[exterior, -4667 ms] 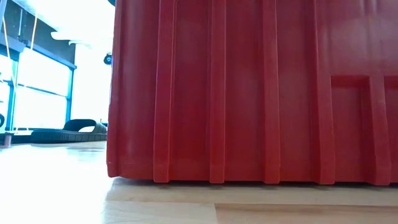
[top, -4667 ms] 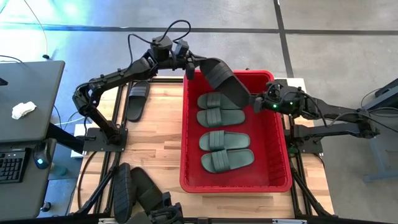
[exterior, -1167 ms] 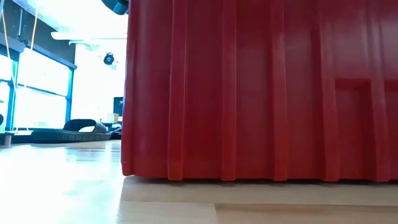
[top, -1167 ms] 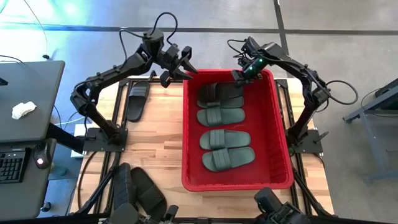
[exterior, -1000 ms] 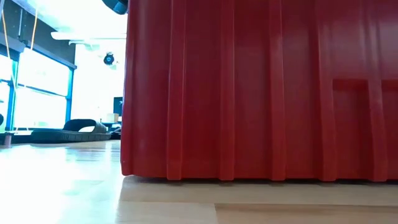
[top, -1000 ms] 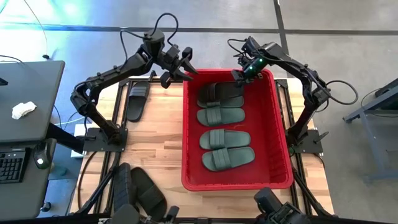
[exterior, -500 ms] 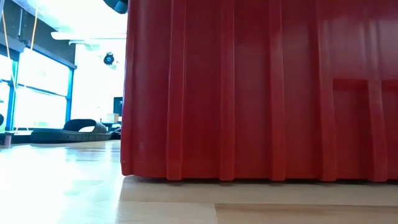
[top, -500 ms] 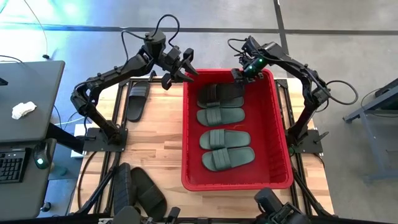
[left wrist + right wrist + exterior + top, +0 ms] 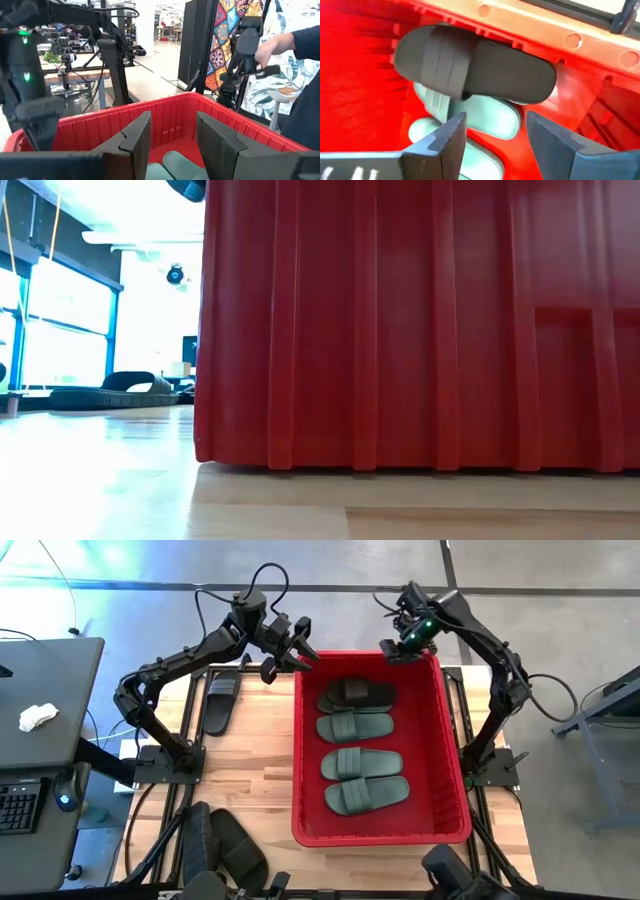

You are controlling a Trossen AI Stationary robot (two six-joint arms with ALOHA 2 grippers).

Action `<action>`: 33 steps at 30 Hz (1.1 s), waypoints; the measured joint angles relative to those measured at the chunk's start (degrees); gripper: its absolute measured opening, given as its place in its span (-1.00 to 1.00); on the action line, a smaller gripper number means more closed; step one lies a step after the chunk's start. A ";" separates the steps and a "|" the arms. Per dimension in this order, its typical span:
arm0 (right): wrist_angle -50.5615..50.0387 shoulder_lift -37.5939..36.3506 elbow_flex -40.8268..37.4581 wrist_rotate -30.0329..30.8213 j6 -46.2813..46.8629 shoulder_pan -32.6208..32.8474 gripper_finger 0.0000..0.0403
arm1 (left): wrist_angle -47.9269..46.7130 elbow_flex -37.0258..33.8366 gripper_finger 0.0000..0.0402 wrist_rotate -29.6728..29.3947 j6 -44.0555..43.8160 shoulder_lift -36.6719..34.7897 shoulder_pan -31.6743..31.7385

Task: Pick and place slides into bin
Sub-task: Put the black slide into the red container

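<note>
We've got a black slide [image 9: 221, 700] left of the red bin [image 9: 448, 755] in the upper left, long axis vertical. Left gripper [image 9: 300, 650], fingers apart and empty, sits nearer; right gripper [image 9: 392, 648], also apart, hovers over the bin's top edge.

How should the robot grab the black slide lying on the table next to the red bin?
Probably by the wide strap of the black slide, coming straight down from above. It lies flat on the table, sole down, so the raised strap is the only part the fingers could close around. The left gripper is nearest.
</note>
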 joint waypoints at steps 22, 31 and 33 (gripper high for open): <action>12.47 -0.02 -11.32 4.93 -8.85 10.57 -0.11 | -1.07 0.00 -0.31 -1.53 0.00 0.00 0.02; 11.31 -0.04 -11.66 14.03 -22.39 15.21 -0.59 | -14.77 0.00 -0.31 -0.13 7.27 0.00 0.10; 11.35 -0.02 -11.66 14.01 -22.65 15.61 -0.69 | -21.77 0.00 -0.31 -1.48 9.82 -0.04 0.11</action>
